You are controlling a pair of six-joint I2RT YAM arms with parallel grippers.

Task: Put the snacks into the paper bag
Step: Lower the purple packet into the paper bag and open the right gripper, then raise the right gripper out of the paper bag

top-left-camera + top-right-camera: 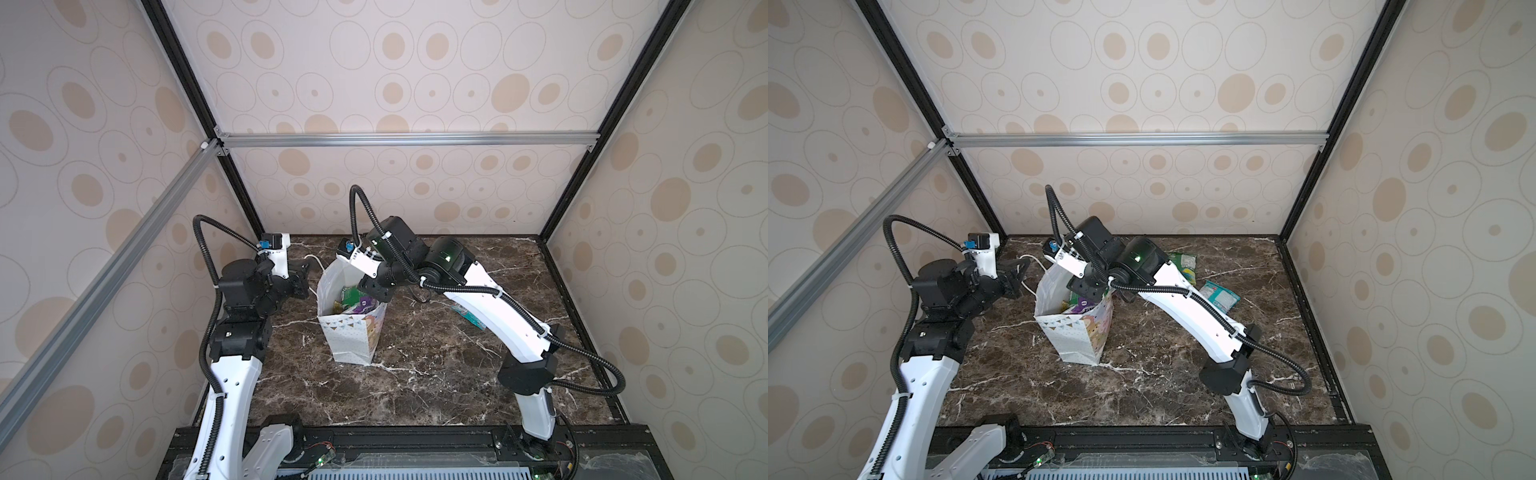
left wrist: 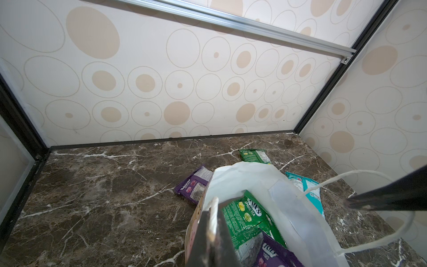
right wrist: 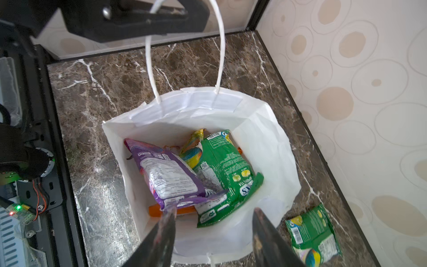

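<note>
The white paper bag (image 1: 353,336) (image 1: 1075,332) stands upright mid-table with its mouth open. My left gripper (image 2: 211,222) (image 1: 305,282) is shut on one of its cord handles (image 3: 220,46) and holds it up. My right gripper (image 3: 212,215) (image 1: 1088,291) hangs open just over the bag's mouth, nothing between its fingers. Inside the bag lie a purple snack (image 3: 166,171), a green one (image 3: 226,175) and an orange one (image 3: 154,210). Outside on the table are a green snack (image 3: 312,233) (image 1: 1183,264), a teal snack (image 1: 1221,295) (image 2: 312,194) and a purple snack (image 2: 194,187).
The dark marble table (image 1: 415,386) is closed in by patterned walls on three sides, with a black rail (image 1: 415,440) along the front. The loose packets lie behind and right of the bag, near the back wall, partly under my right arm (image 1: 490,307).
</note>
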